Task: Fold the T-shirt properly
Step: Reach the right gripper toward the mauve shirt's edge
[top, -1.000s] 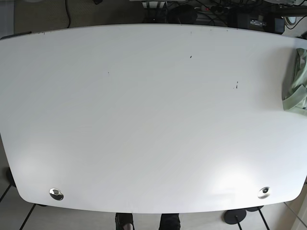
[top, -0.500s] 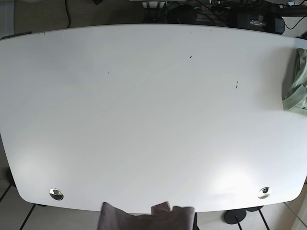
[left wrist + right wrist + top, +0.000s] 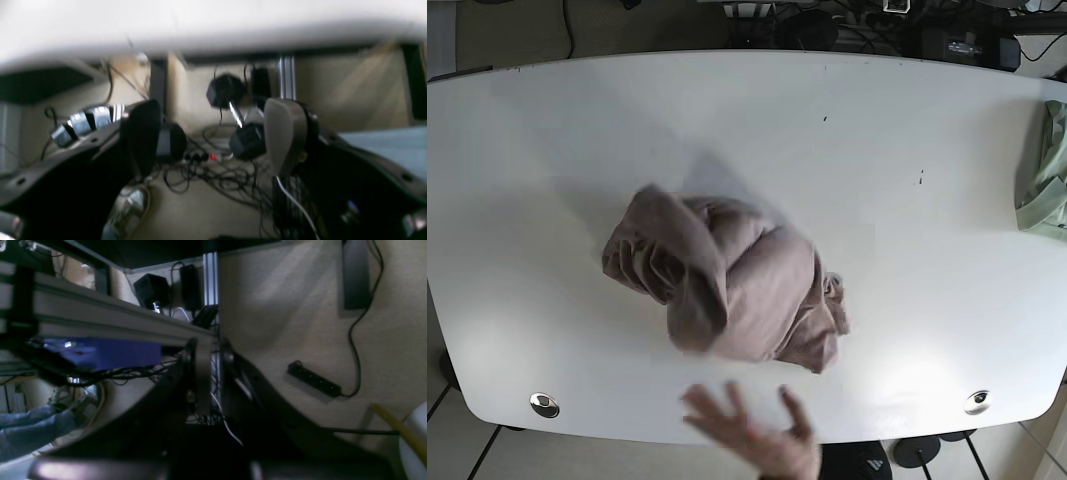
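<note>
A crumpled dusty-pink T-shirt [image 3: 727, 280] lies bunched in the middle of the white table [image 3: 907, 260] in the base view, blurred with motion. Neither arm shows in the base view. In the left wrist view my left gripper [image 3: 213, 136] is open with nothing between its fingers, pointing at the floor under the table edge. In the right wrist view my right gripper [image 3: 213, 373] has its fingers nearly together, holding nothing, beside an aluminium frame.
A person's hand [image 3: 752, 425] reaches over the table's front edge just below the T-shirt. A pale green garment [image 3: 1047, 170] hangs over the right edge. Two metal grommets [image 3: 544, 404] sit near the front corners. Cables and dumbbells [image 3: 238, 123] lie on the floor.
The table was bare a second ago. The pink T-shirt came in from the front edge and now lies in the middle, with a person's hand in front of it.
</note>
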Controlling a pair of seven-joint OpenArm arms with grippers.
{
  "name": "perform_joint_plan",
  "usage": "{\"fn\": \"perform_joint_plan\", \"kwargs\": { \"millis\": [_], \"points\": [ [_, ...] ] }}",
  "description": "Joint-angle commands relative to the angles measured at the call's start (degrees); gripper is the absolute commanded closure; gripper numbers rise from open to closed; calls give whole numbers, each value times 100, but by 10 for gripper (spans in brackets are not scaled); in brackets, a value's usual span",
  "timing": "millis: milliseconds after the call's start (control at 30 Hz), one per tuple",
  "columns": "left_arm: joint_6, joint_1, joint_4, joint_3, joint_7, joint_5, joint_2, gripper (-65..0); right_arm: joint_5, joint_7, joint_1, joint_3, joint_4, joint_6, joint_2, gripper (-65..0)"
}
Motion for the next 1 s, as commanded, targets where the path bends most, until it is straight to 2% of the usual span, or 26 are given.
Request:
{"fn": "perform_joint_plan", "kwargs": {
  "millis": [33, 133, 267, 400, 467, 533, 600, 667, 767, 833, 900, 1000],
  "points": [
    [41, 177, 422, -9, -100, -1, -3, -444, 467, 129, -370, 20, 420, 60, 42, -41],
    [41, 160, 818, 0, -100, -1, 14, -450, 994, 129, -598, 73, 1071, 69, 103, -41],
    [59, 28, 1064, 220, -100, -1, 41, -454, 1029, 129, -546, 266, 1827, 87, 183, -41],
    [59, -201, 1055, 440, -100, -1, 41, -458, 1038, 102, 96, 434, 2284, 87, 270, -46],
    [59, -394, 1055, 598, -82, -1, 41, -517, 1003, -73, 747, 425, 2381, 78, 288, -49],
    [67, -509, 1055, 695, -82, -1, 41, -526, 985, -566, 1239, 425, 2583, 87, 297, -49],
    [67, -605, 1055, 844, -82, -1, 41, -526, 985, -1454, 1872, 425, 2829, 95, 297, -62],
    [67, -720, 1038, 923, -82, 8, 41, -526, 985, -2201, 2426, 425, 2996, 95, 297, -155],
    [67, -1027, 862, 923, -82, 8, 41, -526, 1029, -3133, 3305, 407, 3049, 104, 253, -349],
    [67, -1309, 651, 897, -82, 8, 41, -525, 1038, -3739, 3859, 390, 3031, 104, 227, -452],
    [67, -1520, 493, 888, -82, 8, 41, -525, 1047, -4557, 4606, 381, 3022, 113, 156, -504],
    [67, -1722, 466, 879, -73, 8, 32, -525, 985, -5717, 5696, 390, 2846, 113, -134, -507]
  ]
}}
